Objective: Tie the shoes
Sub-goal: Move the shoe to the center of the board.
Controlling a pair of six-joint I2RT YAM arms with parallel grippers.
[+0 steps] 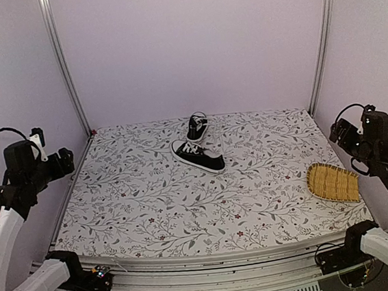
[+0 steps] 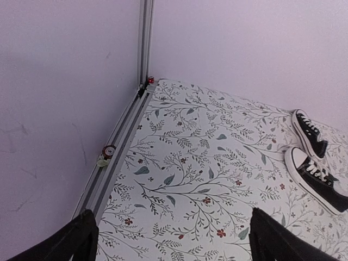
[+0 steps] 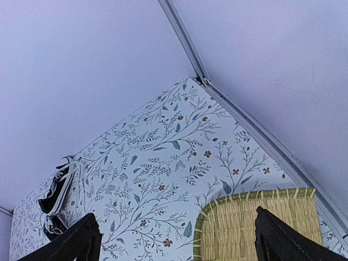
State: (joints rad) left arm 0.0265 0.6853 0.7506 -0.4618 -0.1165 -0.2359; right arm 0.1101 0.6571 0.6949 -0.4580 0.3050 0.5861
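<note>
Two small black sneakers with white laces, soles and toe caps lie near the back middle of the table. The nearer shoe (image 1: 198, 155) lies slantwise; the farther shoe (image 1: 197, 126) sits just behind it. Both show in the left wrist view, the nearer shoe (image 2: 318, 179) and the farther shoe (image 2: 309, 132), and far off in the right wrist view (image 3: 57, 187). My left gripper (image 2: 171, 239) is open and empty, held high over the table's left edge. My right gripper (image 3: 176, 242) is open and empty, held high at the right, above a woven tray.
A woven bamboo tray (image 1: 333, 182) lies at the right side of the floral tablecloth (image 1: 186, 208); it also shows in the right wrist view (image 3: 261, 223). Metal frame posts (image 1: 62, 65) and pale walls enclose the table. A small red-and-white disc (image 2: 109, 150) sits on the left rail.
</note>
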